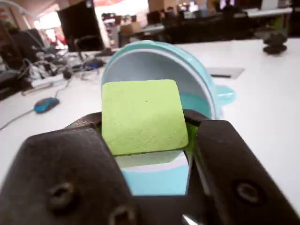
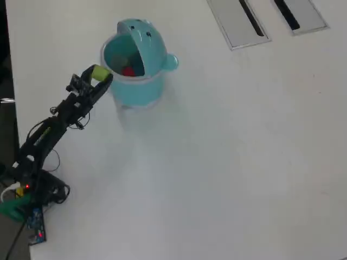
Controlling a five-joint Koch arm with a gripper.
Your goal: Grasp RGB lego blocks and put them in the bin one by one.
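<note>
1. The yellow-green block (image 1: 143, 117) sits clamped between the two dark jaws of the gripper (image 1: 146, 129). The jaws are closed only as far as the block's width, one pressing on each side of it.
2. In the overhead view the same block (image 2: 100, 72) is held just at the left rim of the bin (image 2: 135, 92), about level with its opening and not yet inside.
3. The bin is a round teal tub standing upright on the white table (image 2: 227, 162). Its domed lid (image 2: 147, 46) is tipped back and open, two small dark dots show on it, and a knob (image 2: 171, 62) sticks out on its right side in the overhead view.
4. One red block (image 2: 128, 71) lies inside the bin, seen through the opening. A pale greyish shape lies next to it, too blurred to name. No blue block can be made out in either view.
5. Count: one yellow-green block in the jaws, one red block in the bin, one bin.
6. The arm (image 2: 59, 116) reaches up and to the right from its base at the lower left of the overhead view.
7. Two grey slotted panels (image 2: 238, 21) are set in the table at the top right, well apart from the bin.
8. In the wrist view a blue mouse (image 1: 46, 104) lies on the table to the left.
</note>
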